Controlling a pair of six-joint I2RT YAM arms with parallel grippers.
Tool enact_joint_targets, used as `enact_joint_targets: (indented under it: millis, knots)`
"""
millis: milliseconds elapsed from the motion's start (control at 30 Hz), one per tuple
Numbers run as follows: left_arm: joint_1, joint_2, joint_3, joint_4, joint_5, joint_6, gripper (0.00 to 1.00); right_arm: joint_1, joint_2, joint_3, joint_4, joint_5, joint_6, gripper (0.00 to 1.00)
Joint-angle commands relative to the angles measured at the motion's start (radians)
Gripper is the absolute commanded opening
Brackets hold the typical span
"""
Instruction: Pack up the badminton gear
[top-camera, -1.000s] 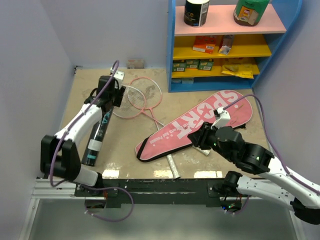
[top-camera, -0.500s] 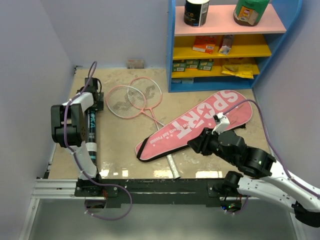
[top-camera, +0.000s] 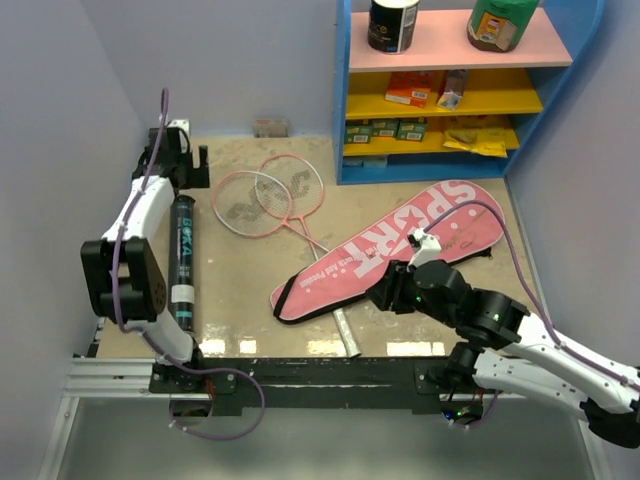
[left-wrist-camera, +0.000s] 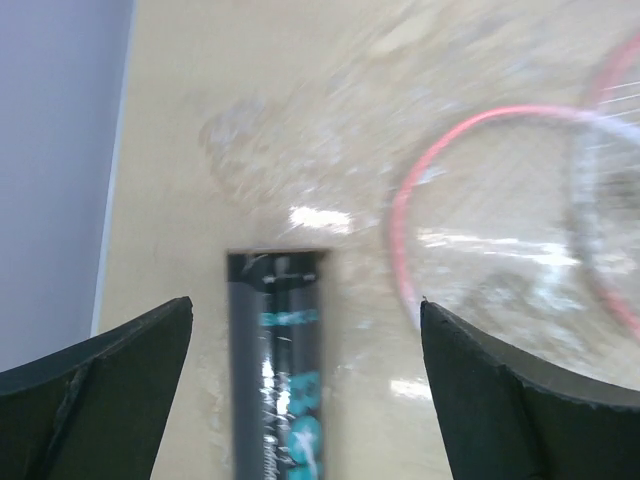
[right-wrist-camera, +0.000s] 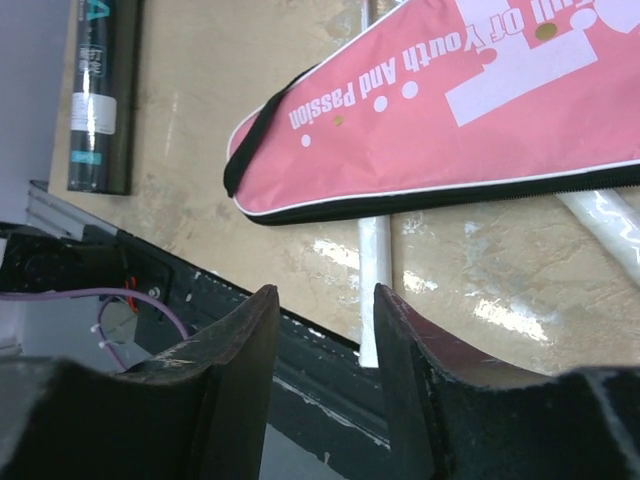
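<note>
The black shuttle tube, carried at a slant a second ago, is now laid flat on the desk along its left edge. It is released by the left gripper, whose jaws are spread wide above the tube's far end. The right gripper, half spread and pinching nothing, is brought nearer the pink bag. The rackets are left crossed on the desk, their handles running toward the bag. Nothing is judged packed yet.

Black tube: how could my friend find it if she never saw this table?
Look at the sandy table, then along its left edge. The black tube lies there lengthwise, left of the pink rackets. It is the only long, dark, straight thing, with teal letters and a white band.
</note>
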Motion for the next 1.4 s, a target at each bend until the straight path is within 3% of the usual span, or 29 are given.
enact_joint_targets:
  millis: [0, 33, 133, 300, 400, 633, 933, 1100, 1367]
  knots:
    - [-0.22, -0.227, 0.07, -0.05, 0.046, 0.066, 1.0, 0.003, 0.021, 0.029, 0.004, 0.061, -0.015, 0.49]
    - [-0.314, -0.252, 0.053, -0.068, 0.035, 0.072, 1.0, 0.003, 0.031, 0.032, 0.001, 0.07, -0.017, 0.53]
    - [-0.457, -0.357, -0.027, -0.081, 0.11, 0.02, 1.0, 0.003, 0.059, 0.049, -0.033, 0.124, -0.008, 0.58]
    - [-0.6, -0.521, -0.227, -0.018, 0.298, -0.087, 1.0, 0.001, 0.14, 0.031, -0.045, 0.119, 0.054, 0.61]
    - [-0.699, -0.584, -0.327, 0.04, 0.339, -0.121, 1.0, 0.001, 0.134, -0.063, 0.035, 0.064, 0.17, 0.62]
    - [-1.055, -0.575, -0.45, 0.051, 0.115, -0.095, 1.0, 0.001, 0.084, -0.288, 0.254, 0.044, 0.474, 0.62]
    - [-1.167, -0.569, -0.567, 0.134, -0.132, -0.04, 1.0, 0.001, 0.152, -0.391, 0.462, 0.154, 0.682, 0.59]
    - [-1.256, -0.488, -0.565, 0.178, -0.299, 0.002, 1.0, -0.002, 0.197, -0.427, 0.556, 0.234, 0.75, 0.53]
    - [-1.295, -0.467, -0.579, 0.215, -0.352, -0.006, 1.0, -0.043, 0.323, -0.399, 0.614, 0.245, 0.744, 0.44]
